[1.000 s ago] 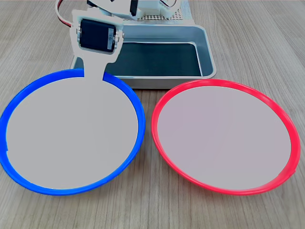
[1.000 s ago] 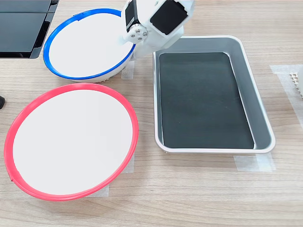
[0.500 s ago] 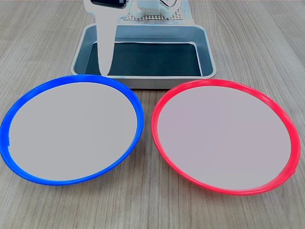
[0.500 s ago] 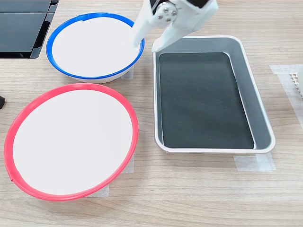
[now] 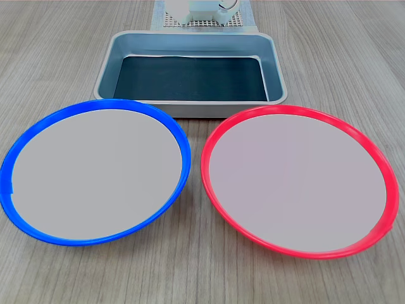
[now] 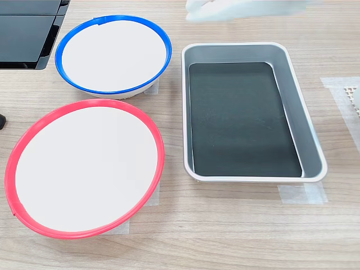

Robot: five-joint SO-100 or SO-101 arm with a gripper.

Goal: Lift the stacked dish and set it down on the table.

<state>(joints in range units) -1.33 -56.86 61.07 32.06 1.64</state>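
Observation:
The blue-rimmed plate (image 5: pixel 95 168) lies flat on the wood-grain table (image 5: pixel 190 272) at the first exterior view's left, beside the red-rimmed plate (image 5: pixel 294 180). In the second exterior view the blue-rimmed plate (image 6: pixel 112 53) sits at the upper left, on the table (image 6: pixel 225 225), with nothing touching it. My gripper (image 6: pixel 202 8) is a blurred white shape at the second exterior view's top edge, high above the tray's far end and apart from both plates. Its jaws are too smeared to read. The first exterior view shows only the arm's base (image 5: pixel 202 9).
A grey metal tray (image 5: pixel 278 69) with a dark liner stands behind the plates; it is at the second exterior view's right (image 6: pixel 289 112). The red-rimmed plate (image 6: pixel 84 166) lies at the lower left there. Pale tape strips (image 6: pixel 301 194) mark the table. A black object (image 6: pixel 25 28) fills the top left corner.
The gripper let go of the blue-rimmed plate's far rim, rose and drew back over the tray toward the arm's base. The plate settled flat and now lies still.

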